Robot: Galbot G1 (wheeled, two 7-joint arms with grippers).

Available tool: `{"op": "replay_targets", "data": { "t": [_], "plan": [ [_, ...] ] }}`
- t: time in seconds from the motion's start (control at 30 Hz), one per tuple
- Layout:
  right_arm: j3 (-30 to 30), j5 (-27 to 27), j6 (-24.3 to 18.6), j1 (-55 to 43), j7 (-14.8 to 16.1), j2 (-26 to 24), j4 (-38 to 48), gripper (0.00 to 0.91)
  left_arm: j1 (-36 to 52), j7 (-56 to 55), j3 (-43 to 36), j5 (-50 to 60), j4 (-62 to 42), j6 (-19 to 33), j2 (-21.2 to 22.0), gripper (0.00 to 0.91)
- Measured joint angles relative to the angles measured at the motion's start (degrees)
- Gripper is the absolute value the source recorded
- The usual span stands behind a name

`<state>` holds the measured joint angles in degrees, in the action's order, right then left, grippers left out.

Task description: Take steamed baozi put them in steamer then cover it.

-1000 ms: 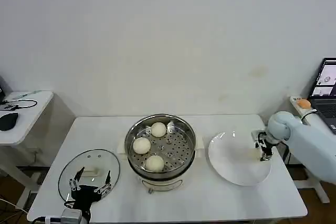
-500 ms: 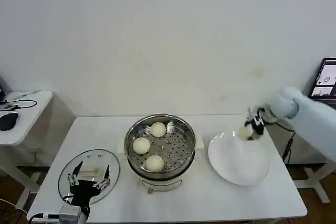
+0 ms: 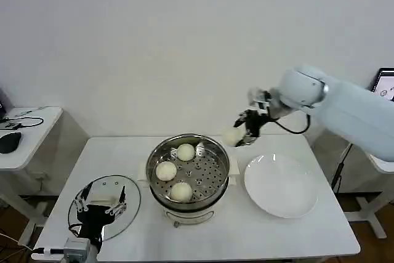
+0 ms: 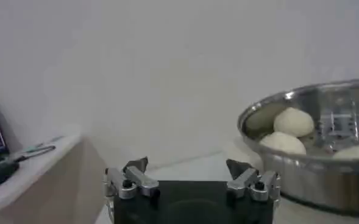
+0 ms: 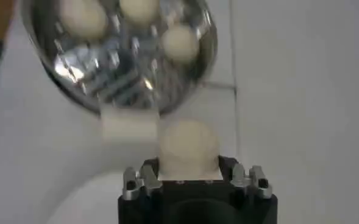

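The steamer [image 3: 188, 170] stands mid-table with three steamed baozi [image 3: 165, 171] on its perforated tray. My right gripper [image 3: 242, 135] hangs in the air just right of the steamer's back rim, shut on a fourth baozi [image 3: 233, 136]. In the right wrist view that baozi [image 5: 188, 146] sits between the jaws, with the steamer [image 5: 118, 55] beyond. The glass cover [image 3: 104, 204] lies flat at the front left of the table. Above its near edge my left gripper [image 3: 98, 209] is open; in the left wrist view its fingertips [image 4: 135, 165] are spread, the steamer [image 4: 313, 152] to one side.
A white plate [image 3: 281, 184] lies bare to the right of the steamer. A side table [image 3: 24, 137] with a mouse and cables stands at the left. A laptop [image 3: 385, 84] shows at the right edge. A white wall runs behind the table.
My right gripper has lifted the baozi off the white plate and carried it up and left, from over the plate to beside the steamer's back rim. The left gripper barely moved.
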<state>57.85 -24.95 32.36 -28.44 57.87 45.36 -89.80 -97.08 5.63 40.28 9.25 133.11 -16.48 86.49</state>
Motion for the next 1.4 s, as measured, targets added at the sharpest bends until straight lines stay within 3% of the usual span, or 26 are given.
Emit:
{"op": "replay_targets", "data": {
  "t": [0.33, 0.53, 0.83, 1.23, 1.27, 1.4],
  "plan": [
    [4.7, -4.2, 3.2, 1.2, -2.7, 7.2, 0.8, 0.665, 0.4, 0.1, 1.1, -0.1, 1.0, 0.0, 0.7, 0.907],
    [8.1, -4.7, 3.6, 1.5, -2.3, 10.7, 2.9, 0.665, 0.7, 0.0, 1.7, -0.4, 1.0, 0.0, 1.3, 0.907],
    [12.2, -3.4, 3.8, 1.7, -1.2, 13.9, 6.2, 0.655, 0.7, -0.2, 1.9, -1.0, 1.5, 0.0, 1.5, 0.907],
    [13.4, 0.2, 3.1, 2.2, -0.4, 16.3, 10.1, 0.665, 0.8, -0.2, 1.7, -1.1, 0.9, 0.1, 1.5, 0.907],
    [13.5, 0.5, 3.0, 2.2, -0.2, 16.3, 10.3, 0.877, 0.8, -0.2, 1.7, -1.1, 0.9, 0.1, 1.5, 0.907],
    [13.8, 1.3, 2.7, 2.2, 0.1, 16.5, 10.7, 0.907, 0.9, -0.2, 1.7, -1.1, 0.8, 0.1, 1.4, 0.907]
  ]
}}
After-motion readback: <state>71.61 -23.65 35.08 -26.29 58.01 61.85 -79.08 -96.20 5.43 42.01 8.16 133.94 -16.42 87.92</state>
